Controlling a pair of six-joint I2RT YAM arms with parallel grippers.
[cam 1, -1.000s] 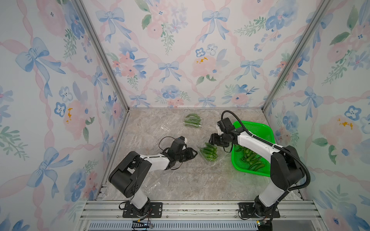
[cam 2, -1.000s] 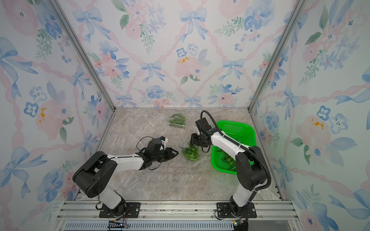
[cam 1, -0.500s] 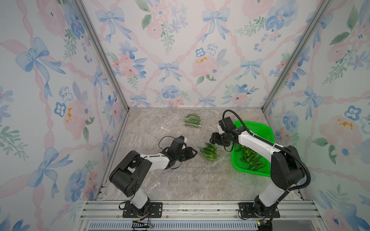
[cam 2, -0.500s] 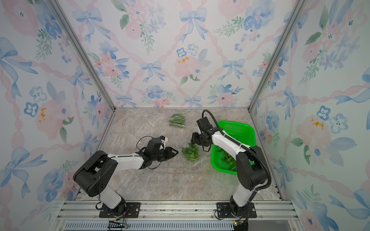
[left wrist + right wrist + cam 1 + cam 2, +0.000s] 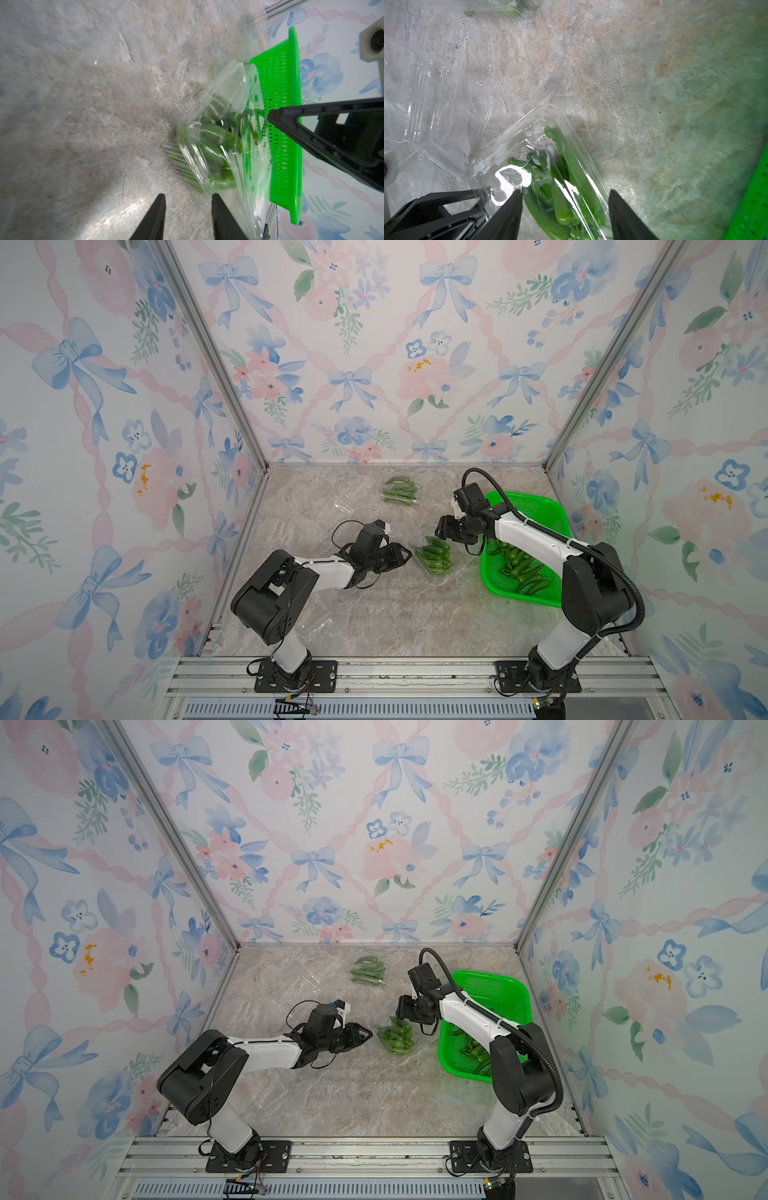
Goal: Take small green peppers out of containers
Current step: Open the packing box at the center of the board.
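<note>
Since 1 second ago the right end effector (image 5: pixel 564 192) has barely shifted. Its jaws stand wide over the clear rectangular plastic punnet (image 5: pixel 517 128) in the middle of the desk (image 5: pixel 415 622), just beside the bright green perforated plastic basket (image 5: pixel 536 506). The left end effector (image 5: pixel 188 195) is narrowly parted and empty. Only the right wrist view shows 1 empty clear punnet (image 5: pixel 436 99) plainly. The slender glossy green peppers (image 5: pixel 571 158) seem to slant from the back edge toward the front-right corner.
</note>
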